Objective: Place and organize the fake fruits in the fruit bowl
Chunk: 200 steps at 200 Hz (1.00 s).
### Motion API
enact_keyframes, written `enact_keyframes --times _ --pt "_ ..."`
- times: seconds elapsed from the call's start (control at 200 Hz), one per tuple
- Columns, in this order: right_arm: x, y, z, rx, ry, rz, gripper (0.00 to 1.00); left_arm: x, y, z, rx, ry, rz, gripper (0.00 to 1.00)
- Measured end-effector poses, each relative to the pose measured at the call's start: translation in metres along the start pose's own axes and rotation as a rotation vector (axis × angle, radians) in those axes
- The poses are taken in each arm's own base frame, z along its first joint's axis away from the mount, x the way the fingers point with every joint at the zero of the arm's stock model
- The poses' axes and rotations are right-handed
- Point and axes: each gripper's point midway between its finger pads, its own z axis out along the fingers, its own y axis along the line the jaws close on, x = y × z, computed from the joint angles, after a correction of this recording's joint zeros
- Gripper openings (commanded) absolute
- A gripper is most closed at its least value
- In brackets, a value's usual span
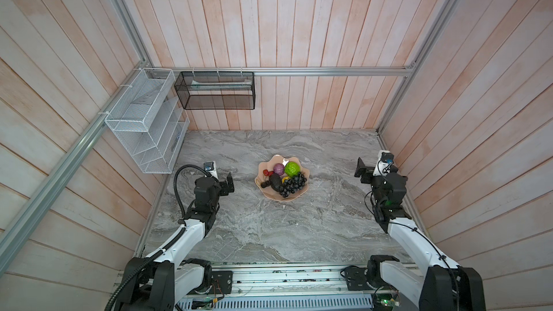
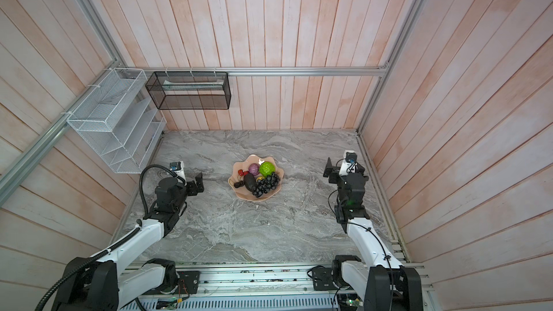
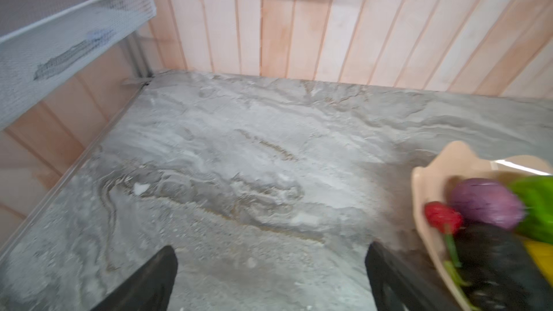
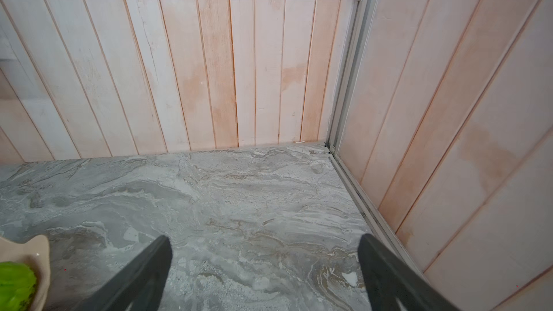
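Obs., standing at the bench. The fruit bowl (image 1: 270, 195), a peach-pink dish with a wavy rim, sits on the grey marble tabletop (image 1: 269, 234) about midway between the two arms. All the fake fruits lie inside it.

- Far side: purple round fruit (image 1: 278, 169) next to the bumpy green fruit (image 1: 292, 169).
- Left edge: red pair (image 1: 267, 172), with the black berry pair (image 1: 264, 184) nearer the arms' bases.
- Middle: dark avocado (image 1: 274, 182), lying lengthwise.
- The yellow fruit (image 1: 286, 179) is mostly hidden between the avocado and the dark grape bunch (image 1: 292, 186), which fills the near-right part of the dish.

No fruit lies on the marble outside the dish.

The left gripper (image 1: 229, 183) hovers to the left of the bowl, apart from it. Its fingers (image 3: 155, 276) are spread wide over bare marble with nothing between them. That wrist view is blurred, and the bowl shows only at its edge.

The right gripper (image 1: 360, 172) is well off to the right, near the side wall. Its fingers (image 4: 386, 276) are likewise spread wide and hold nothing.

A white wire basket (image 1: 143, 121) hangs on the left wall and a black mesh basket (image 1: 215, 91) on the back wall, both above the tabletop.
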Motion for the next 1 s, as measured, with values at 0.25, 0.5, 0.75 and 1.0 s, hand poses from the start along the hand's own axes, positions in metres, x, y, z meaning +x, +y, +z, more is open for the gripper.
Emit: enact_keyframes --times 0.25,0.5,0.75,1.0 --pt "0.083 -0.01 -0.005 0.02 0.11 -0.005 0.98 0.034 0.029 0.021 -0.087 0.003 0.032 1.0" --pt "0.104 -0.014 0.011 -0.031 0.102 0.032 0.98 0.023 0.032 0.042 -0.033 -0.093 0.007 1.0" --pt "0.098 -0.002 0.023 -0.101 0.084 0.031 0.98 0.015 0.025 0.04 0.008 -0.159 0.006 1.0" --pt "0.097 0.0 0.024 -0.11 0.08 0.031 0.98 0.009 0.024 0.038 0.013 -0.187 0.006 1.0"
